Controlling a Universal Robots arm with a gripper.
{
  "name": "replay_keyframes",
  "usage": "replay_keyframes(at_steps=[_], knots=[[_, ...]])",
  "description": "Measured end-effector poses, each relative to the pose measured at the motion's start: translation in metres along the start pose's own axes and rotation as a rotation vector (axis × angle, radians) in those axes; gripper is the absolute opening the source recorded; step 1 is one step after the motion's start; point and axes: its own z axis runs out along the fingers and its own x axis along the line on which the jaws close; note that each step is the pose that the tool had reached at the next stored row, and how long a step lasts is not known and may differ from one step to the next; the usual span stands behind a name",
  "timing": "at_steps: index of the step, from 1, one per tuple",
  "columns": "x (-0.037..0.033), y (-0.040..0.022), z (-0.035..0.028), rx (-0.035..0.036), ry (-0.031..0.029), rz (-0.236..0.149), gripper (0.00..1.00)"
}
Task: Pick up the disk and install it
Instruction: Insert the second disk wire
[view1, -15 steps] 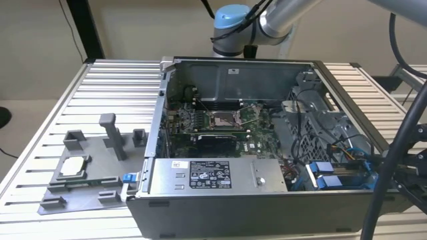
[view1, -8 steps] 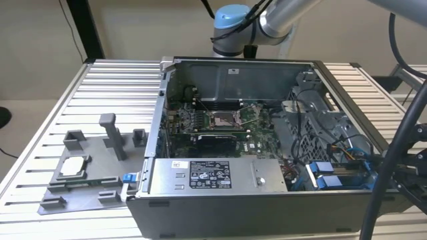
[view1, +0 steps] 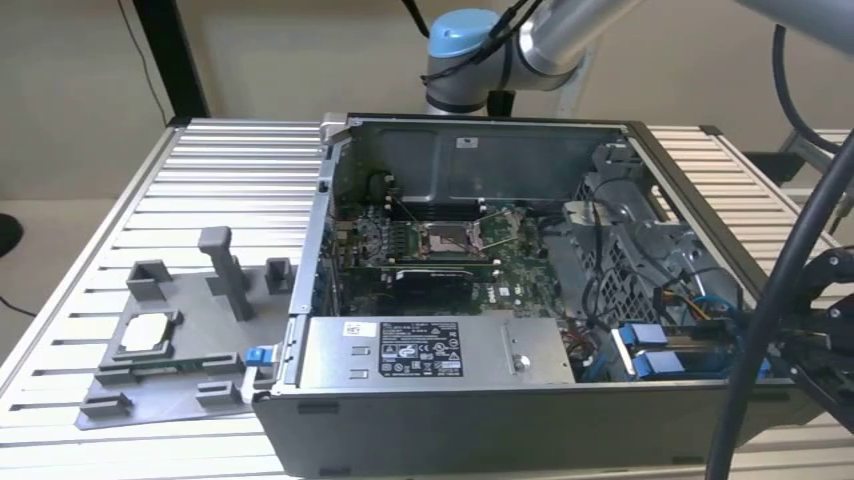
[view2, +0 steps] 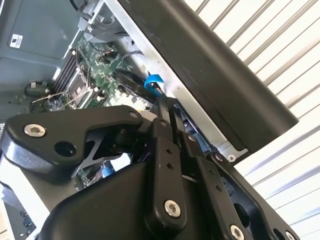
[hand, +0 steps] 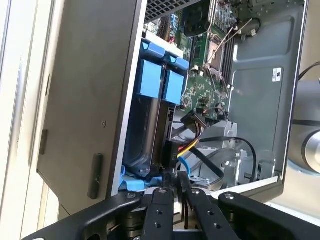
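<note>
On the slatted metal table (view1: 160, 180), open computer case (view1: 641, 140) lies on its side, motherboard (view1: 441, 245) exposed. Grey parts tray (view1: 174, 340) sits beside it, toward the exterior view's left. At the case's corner bay, the disk (hand: 142, 125) stands seated on edge, blue bracket tabs showing. Gripper (hand: 177, 182) sits at the disk's edge, fingers pressed nearly together; whether they pinch it, cannot tell.

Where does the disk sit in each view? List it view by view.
Exterior view: the disk, blue-bracketed, low inside the case toward the exterior view's right.
First wrist view: the disk against the case's side wall.
Second wrist view: the disk mostly hidden behind the gripper.
Shared landmark: the processor socket.
</note>
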Motion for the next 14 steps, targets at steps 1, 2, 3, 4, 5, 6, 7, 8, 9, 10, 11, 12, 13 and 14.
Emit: replay_keyframes(at_steps=[1,2,3,4,5,6,7,8,9,10,11,12,13,14], knots=[[-0.0013,0.0018,-0.001,0.0005,0.0002,0.001,0.0],[-0.0028,0.0039,-0.0021,0.001,0.0,0.001,0.0],[-0.0047,0.0054,-0.0037,0.0016,-0.0017,0.001,0.0],[-0.0058,0.0064,-0.0047,0.0021,-0.0033,0.002,0.0],[-0.0063,0.0074,-0.0049,0.0024,-0.0038,0.002,0.0],[-0.0066,0.0086,-0.0049,0.0026,-0.0037,0.002,0.0],[-0.0067,0.0097,-0.0048,0.0027,-0.0037,0.002,0.0],[-0.0068,0.0108,-0.0047,0.0029,-0.0038,0.002,0.0],[-0.007,0.012,-0.0047,0.0032,-0.0037,0.003,0.0],[-0.0071,0.0131,-0.0045,0.0034,-0.0037,0.003,0.0],[-0.0073,0.0143,-0.0044,0.0036,-0.0037,0.003,0.0],[-0.0075,0.0155,-0.0044,0.0037,-0.0036,0.003,0.0],[-0.0076,0.0167,-0.0043,0.0039,-0.0036,0.003,0.0],[-0.0077,0.018,-0.0041,0.0041,-0.0034,0.004,0.0]])
